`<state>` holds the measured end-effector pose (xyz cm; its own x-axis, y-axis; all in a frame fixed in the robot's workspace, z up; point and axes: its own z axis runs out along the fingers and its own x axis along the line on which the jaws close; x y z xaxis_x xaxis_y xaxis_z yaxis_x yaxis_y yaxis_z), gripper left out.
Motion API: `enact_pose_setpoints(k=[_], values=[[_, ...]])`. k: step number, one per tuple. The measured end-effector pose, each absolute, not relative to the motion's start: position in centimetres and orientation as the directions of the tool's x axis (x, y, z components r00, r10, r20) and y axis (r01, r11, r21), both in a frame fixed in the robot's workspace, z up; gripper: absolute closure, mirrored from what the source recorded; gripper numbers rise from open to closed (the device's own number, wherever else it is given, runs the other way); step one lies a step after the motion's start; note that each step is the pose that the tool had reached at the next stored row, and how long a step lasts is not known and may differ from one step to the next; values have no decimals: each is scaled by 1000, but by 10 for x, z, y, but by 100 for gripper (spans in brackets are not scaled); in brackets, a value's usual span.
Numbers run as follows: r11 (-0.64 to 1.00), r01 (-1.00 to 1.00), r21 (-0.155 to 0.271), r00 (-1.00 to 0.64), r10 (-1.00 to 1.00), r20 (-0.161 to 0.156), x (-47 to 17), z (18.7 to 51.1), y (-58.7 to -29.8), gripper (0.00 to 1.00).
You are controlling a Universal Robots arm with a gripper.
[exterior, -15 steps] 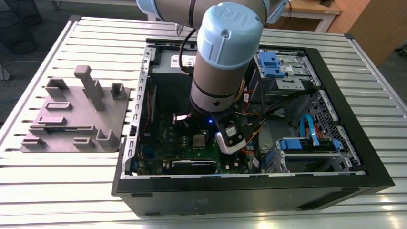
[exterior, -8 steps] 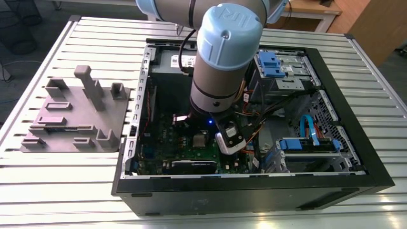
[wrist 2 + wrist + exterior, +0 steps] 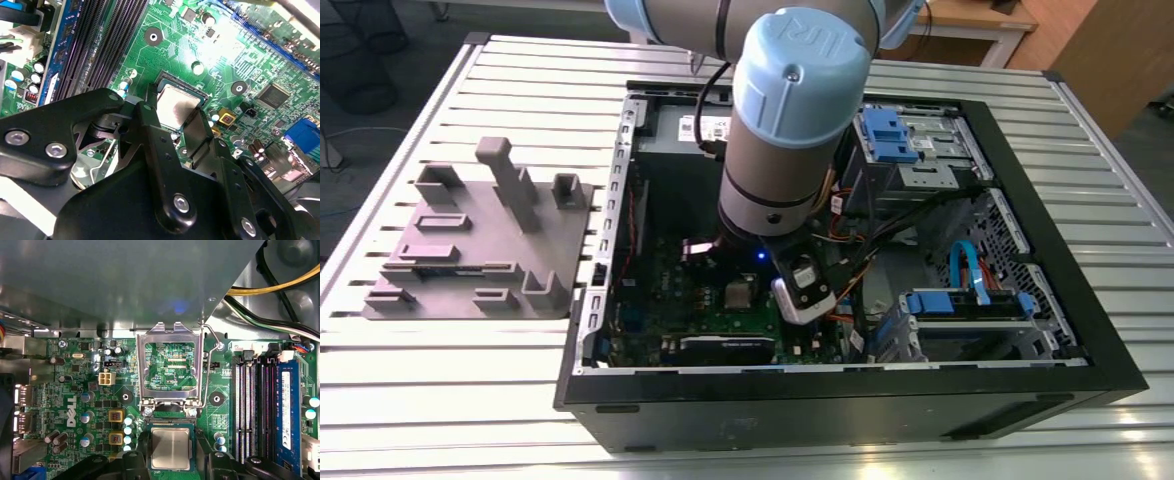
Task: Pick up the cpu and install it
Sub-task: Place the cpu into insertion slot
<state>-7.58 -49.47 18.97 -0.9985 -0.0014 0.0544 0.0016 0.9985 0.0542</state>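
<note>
cpu [image 3: 170, 449] was apparently clamped in the gripper [image 3: 175, 107], closed to chip width, at the socket [image 3: 170, 421] in the motherboard's [image 3: 75, 390] middle, load plate [image 3: 145, 365] flipped open so it could be seated.

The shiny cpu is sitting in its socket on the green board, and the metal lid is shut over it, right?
Not quite: the metal lid is not shut. The first wrist view shows it swung open, away from the socket, with the green board showing through its window. The cpu does sit in its socket, uncovered.
</note>
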Motion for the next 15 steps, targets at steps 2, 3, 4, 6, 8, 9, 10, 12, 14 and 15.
enact_pose_setpoints(k=[2, 3, 4, 6, 8, 9, 10, 12, 14, 15], values=[[998, 2, 55, -999, -1, 54, -76, 189, -495, 53], [999, 2, 54, -999, -1, 54, -76, 189, -495, 53], [999, 2, 54, -999, -1, 54, -76, 188, -495, 47], [999, 2, 54, -999, -1, 54, -76, 188, -495, 47], [999, 2, 54, -999, -1, 54, -76, 188, -495, 47], [999, 2, 54, -999, -1, 54, -76, 188, -495, 47], [999, 2, 54, -999, -1, 54, -76, 188, -495, 47], [999, 2, 55, -999, -1, 54, -76, 190, -495, 47], [999, 2, 55, -999, -1, 54, -76, 193, -495, 47], [999, 2, 55, -999, -1, 54, -76, 194, -495, 47]])
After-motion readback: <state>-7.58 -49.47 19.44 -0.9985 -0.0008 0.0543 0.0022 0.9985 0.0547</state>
